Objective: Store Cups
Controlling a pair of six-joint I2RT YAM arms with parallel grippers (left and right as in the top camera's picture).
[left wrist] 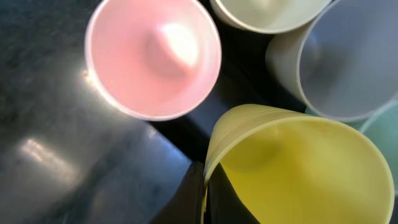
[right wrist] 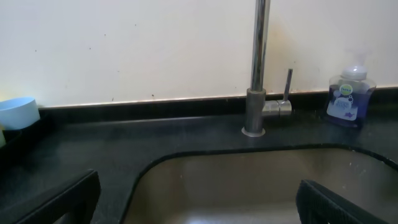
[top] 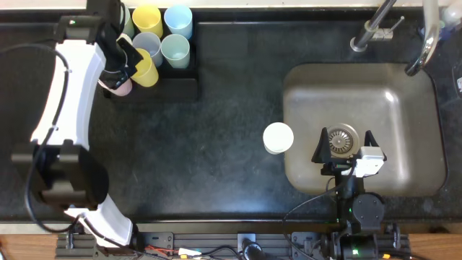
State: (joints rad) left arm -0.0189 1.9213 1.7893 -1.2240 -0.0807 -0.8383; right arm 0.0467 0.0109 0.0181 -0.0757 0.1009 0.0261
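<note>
**Top view.**
- Left gripper (top: 128, 63): at the rack (top: 180, 78), far left corner of the counter (top: 216, 144). It is closed on a tilted yellow cup (top: 145, 67).
- Pink cup (top: 120, 87): just beside the yellow cup, at the rack's near left corner.
- Racked upright: second yellow cup (top: 146, 19), blue cup (top: 177, 19), grey cup (top: 148, 42), teal cup (top: 175, 49).
- White cup (top: 278, 137): loose on the counter, touching or just beside the sink (top: 404, 94) rim, well apart from the rack.
- Right gripper (top: 343, 150): over the sink near the drain, fingers spread wide, holding nothing.

**Left wrist view.**
- Left gripper (left wrist: 205, 196): fingers pinch the yellow cup (left wrist: 298, 168) wall, one outside, one inside.
- Pink cup (left wrist: 152, 56), grey cup (left wrist: 348, 68) and a pale cup (left wrist: 273, 12): crowd close around it, mouths up.

**Right wrist view.**
- Right gripper (right wrist: 199, 202): jaws far apart above the sink (right wrist: 249, 180).
- Faucet (right wrist: 258, 68) and soap bottle (right wrist: 348, 93): behind the sink.

**Step in hand (judged).** The yellow cup is being set into the rack.

**Next move (judged).** Level the cup, lower it between its neighbours without knocking the pink cup, then release. The white cup is not yet stored.
</note>
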